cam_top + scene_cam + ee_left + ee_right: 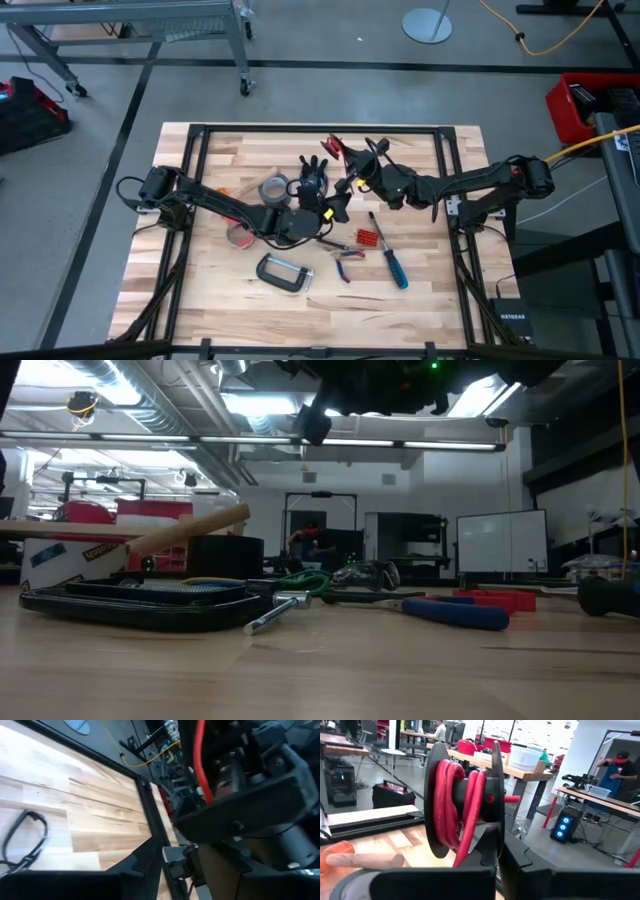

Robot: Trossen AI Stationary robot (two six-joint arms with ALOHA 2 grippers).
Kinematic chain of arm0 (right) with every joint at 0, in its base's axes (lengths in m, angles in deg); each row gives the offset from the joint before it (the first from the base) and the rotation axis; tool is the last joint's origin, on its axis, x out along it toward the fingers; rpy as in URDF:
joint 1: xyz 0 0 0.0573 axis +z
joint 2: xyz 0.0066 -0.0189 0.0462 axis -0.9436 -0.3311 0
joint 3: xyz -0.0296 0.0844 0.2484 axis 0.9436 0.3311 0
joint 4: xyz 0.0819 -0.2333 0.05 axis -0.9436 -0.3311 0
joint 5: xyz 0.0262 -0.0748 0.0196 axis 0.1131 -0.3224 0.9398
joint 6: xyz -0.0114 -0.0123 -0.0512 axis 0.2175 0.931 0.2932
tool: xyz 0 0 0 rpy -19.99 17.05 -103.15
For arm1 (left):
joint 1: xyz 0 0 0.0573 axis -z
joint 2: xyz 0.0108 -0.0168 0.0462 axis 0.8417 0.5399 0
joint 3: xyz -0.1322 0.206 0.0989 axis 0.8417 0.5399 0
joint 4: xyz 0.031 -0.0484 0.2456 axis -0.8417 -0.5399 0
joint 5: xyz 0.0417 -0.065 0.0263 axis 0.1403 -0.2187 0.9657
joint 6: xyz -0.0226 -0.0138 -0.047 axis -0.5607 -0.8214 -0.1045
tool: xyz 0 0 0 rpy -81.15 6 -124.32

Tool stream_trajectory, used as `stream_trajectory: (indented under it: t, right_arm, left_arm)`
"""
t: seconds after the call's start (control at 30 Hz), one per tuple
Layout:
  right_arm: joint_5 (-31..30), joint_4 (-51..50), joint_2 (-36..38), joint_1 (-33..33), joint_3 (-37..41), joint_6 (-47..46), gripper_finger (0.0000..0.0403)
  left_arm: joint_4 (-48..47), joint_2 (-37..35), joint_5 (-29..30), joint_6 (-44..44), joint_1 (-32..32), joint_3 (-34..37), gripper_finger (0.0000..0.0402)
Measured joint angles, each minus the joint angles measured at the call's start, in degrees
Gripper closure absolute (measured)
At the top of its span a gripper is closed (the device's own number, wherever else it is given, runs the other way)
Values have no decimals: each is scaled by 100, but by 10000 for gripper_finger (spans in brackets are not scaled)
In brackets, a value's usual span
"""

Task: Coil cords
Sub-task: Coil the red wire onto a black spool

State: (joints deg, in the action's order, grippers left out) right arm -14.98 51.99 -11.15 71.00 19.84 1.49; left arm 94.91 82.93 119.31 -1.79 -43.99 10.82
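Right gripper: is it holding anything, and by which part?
Yes. The right gripper is shut on the black spool wound with red cord, holding it at the lower edge of its outer flange, lifted off the table.

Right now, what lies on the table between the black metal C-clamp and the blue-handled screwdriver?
In the high view, blue-handled pliers lie between the black C-clamp and the blue-handled screwdriver, on the wooden table.
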Motion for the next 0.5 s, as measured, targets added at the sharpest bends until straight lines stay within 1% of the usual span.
stream_trajectory:
  t: [0.13,0.2,0.5]
  right_arm:
    - [-1,56,0,0,0,-10,402]
    - [1,56,0,0,0,-8,402]
    - [5,54,0,0,0,-8,402]
  left_arm:
    - [363,7,-9,280,1,0,282]
    - [389,7,-11,385,1,0,282]
    - [521,9,-33,381,48,4,282]
